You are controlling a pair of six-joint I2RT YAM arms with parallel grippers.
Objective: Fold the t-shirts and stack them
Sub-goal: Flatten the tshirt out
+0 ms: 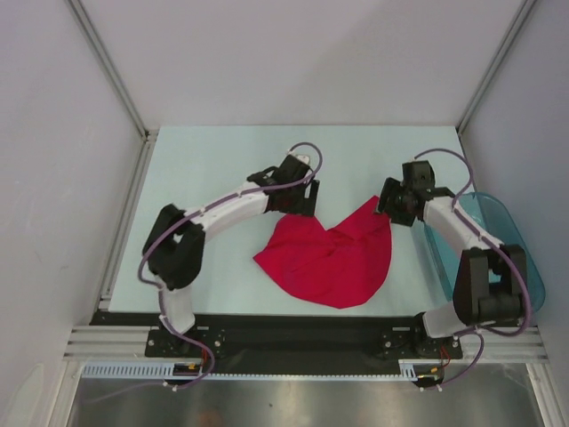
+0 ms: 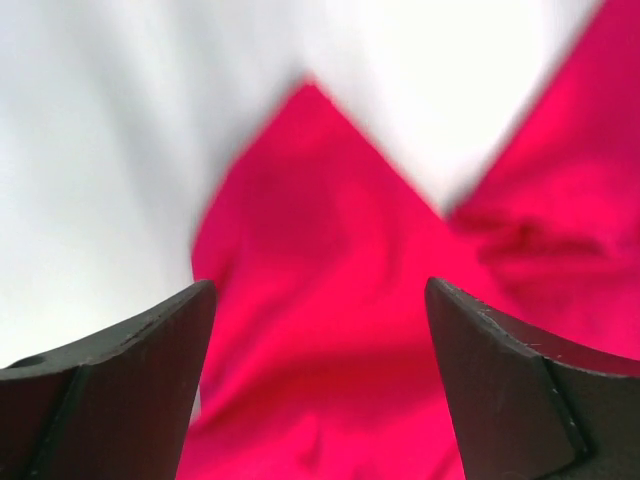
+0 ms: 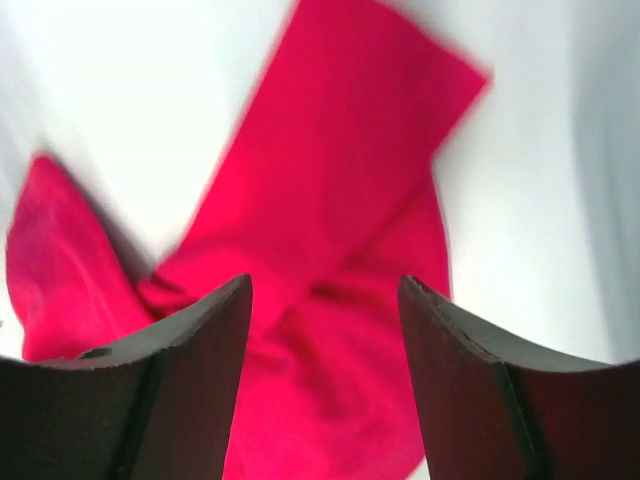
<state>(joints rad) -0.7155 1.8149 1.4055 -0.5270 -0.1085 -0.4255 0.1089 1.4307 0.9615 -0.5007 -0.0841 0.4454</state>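
The left tool (image 1: 300,199) is spread wide, holding nothing, over the far left corner of the red t-shirt (image 1: 329,258). The right tool (image 1: 391,206) is spread too, over the far right corner. A blue bin (image 1: 516,236) sits close by the right arm (image 1: 462,240). The t-shirt lies crumpled mid desk (image 1: 204,169). Both arms bend inward.

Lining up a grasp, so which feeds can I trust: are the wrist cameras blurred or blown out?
Top external: sharp, evenly lit, red t-shirt crisp on the table. Left wrist: shirt edges smeared, table washed out near white, open left gripper with its fingers sharper. Right wrist: likewise, blurred shirt edges and overexposed table behind the open right gripper.
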